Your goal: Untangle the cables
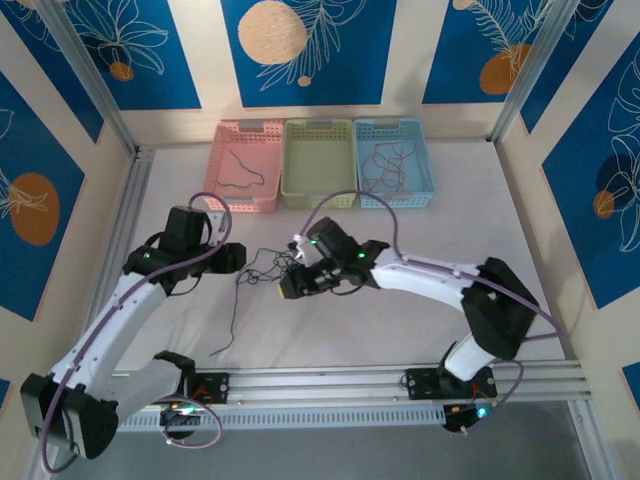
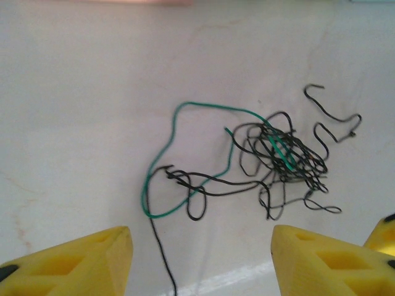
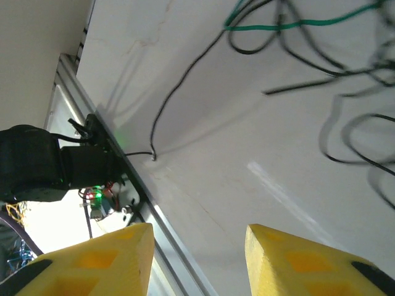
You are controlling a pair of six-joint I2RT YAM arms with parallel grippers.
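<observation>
Loose knot of cables (image 2: 278,160), hair-thin, mostly black with one green cable (image 2: 185,111) looped out of it, just ahead of the left gripper (image 2: 200,256) and a little to its right, flat on the counter (image 2: 74,92). Left gripper fingers spread apart, clamped on nothing; one black tail (image 2: 163,265) trailing back between them along the surface. Right gripper (image 3: 197,250) likewise parted and empty, low over the counter, with strands of the same knot just beyond its tips. Probably featherweight and limp, yet springy enough to keep kinks; likely to drag the whole clump if tugged, and to slip from broad pads. Best taken at a free end or at the green loop's outer bend, away from the dense core. Smooth, pale, faintly scuffed counter, offering little friction to pin a wire. Far beyond both grippers, pink basket (image 1: 247,165), pale green basket (image 1: 318,160) and blue basket (image 1: 395,160) in a row, more cables lying in the pink and the blue; blue patterned wall panels (image 1: 310,50) around; aluminium rail (image 1: 330,382) behind.
</observation>
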